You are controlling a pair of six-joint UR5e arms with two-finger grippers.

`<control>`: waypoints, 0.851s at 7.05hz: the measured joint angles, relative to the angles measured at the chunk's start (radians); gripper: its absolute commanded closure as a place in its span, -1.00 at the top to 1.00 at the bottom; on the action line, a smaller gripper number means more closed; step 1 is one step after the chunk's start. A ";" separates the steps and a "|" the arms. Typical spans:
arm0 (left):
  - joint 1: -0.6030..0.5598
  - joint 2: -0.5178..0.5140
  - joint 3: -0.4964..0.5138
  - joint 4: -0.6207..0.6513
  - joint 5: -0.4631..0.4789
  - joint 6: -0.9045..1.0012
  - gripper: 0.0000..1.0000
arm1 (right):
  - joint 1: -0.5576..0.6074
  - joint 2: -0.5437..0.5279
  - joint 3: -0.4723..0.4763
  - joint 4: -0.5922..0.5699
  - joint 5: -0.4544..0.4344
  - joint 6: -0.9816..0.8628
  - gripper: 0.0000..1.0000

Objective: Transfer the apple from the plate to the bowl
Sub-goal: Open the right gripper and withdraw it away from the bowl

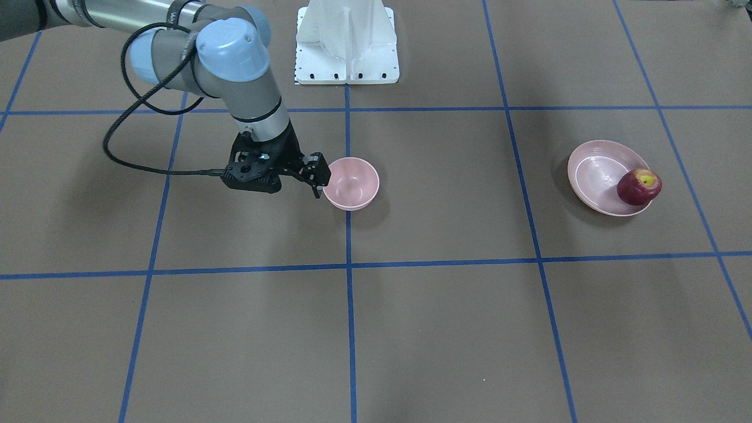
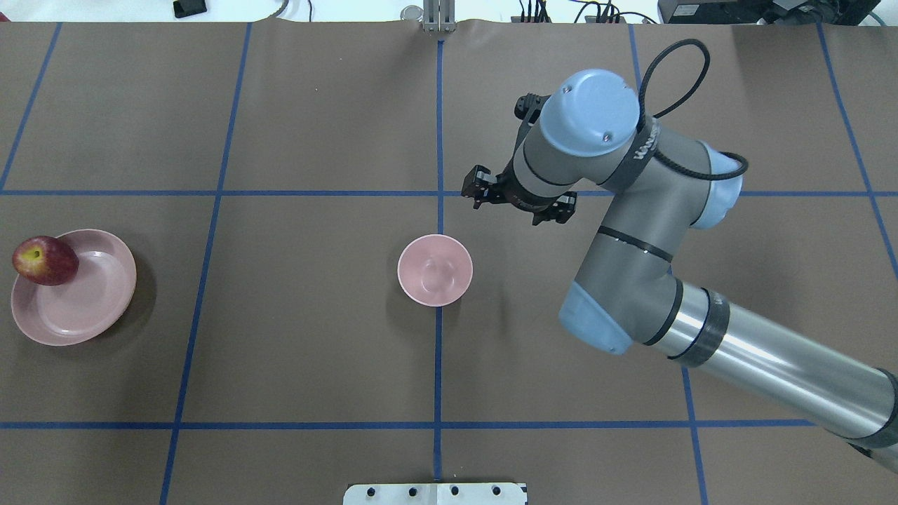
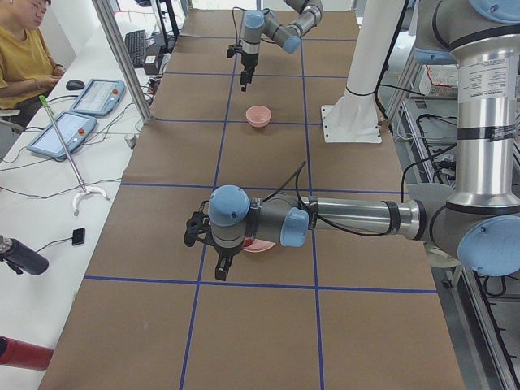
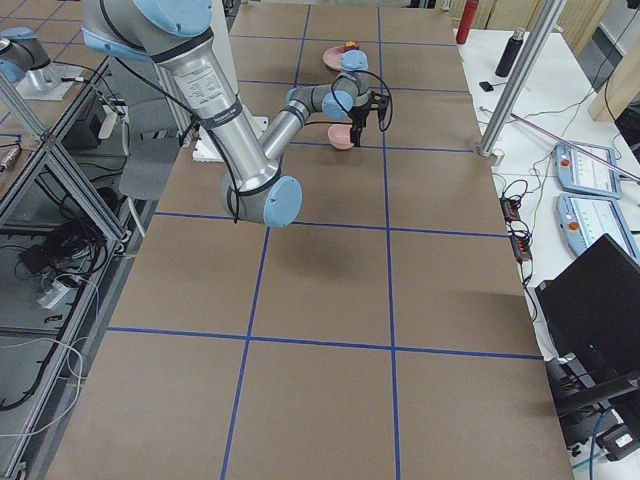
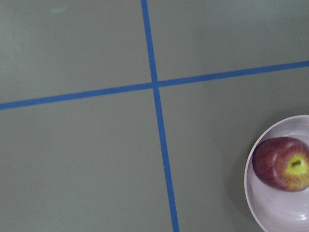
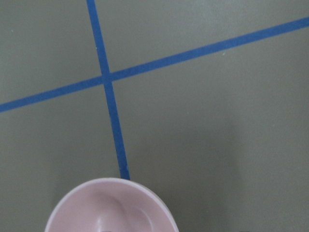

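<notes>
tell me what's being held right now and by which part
Nothing is held: the apple rests on the plate, the bowl stands free, and the right gripper near it grips nothing.

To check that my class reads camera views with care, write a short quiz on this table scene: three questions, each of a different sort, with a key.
1. True or false: the bowl holds the apple.
2. Which one hangs nearer the bowl? A: left gripper. B: right gripper.
3. Fill in the gap: the apple rests on the ___.

Key
1. False: the bowl is empty.
2. B.
3. plate, near its rim.
</notes>
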 measured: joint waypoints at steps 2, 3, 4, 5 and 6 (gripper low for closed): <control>0.016 -0.008 -0.004 -0.087 -0.019 -0.001 0.96 | 0.149 -0.085 0.002 -0.015 0.073 -0.243 1.00; 0.047 -0.009 -0.005 -0.147 -0.056 -0.028 0.97 | 0.227 -0.144 0.002 -0.017 0.115 -0.393 1.00; 0.111 -0.011 -0.010 -0.193 -0.082 -0.101 0.97 | 0.308 -0.214 0.002 -0.013 0.177 -0.547 1.00; 0.176 -0.012 -0.017 -0.229 -0.074 -0.193 0.98 | 0.387 -0.291 0.002 -0.008 0.228 -0.706 1.00; 0.243 -0.013 -0.022 -0.260 -0.011 -0.290 0.98 | 0.468 -0.370 0.000 -0.008 0.256 -0.880 1.00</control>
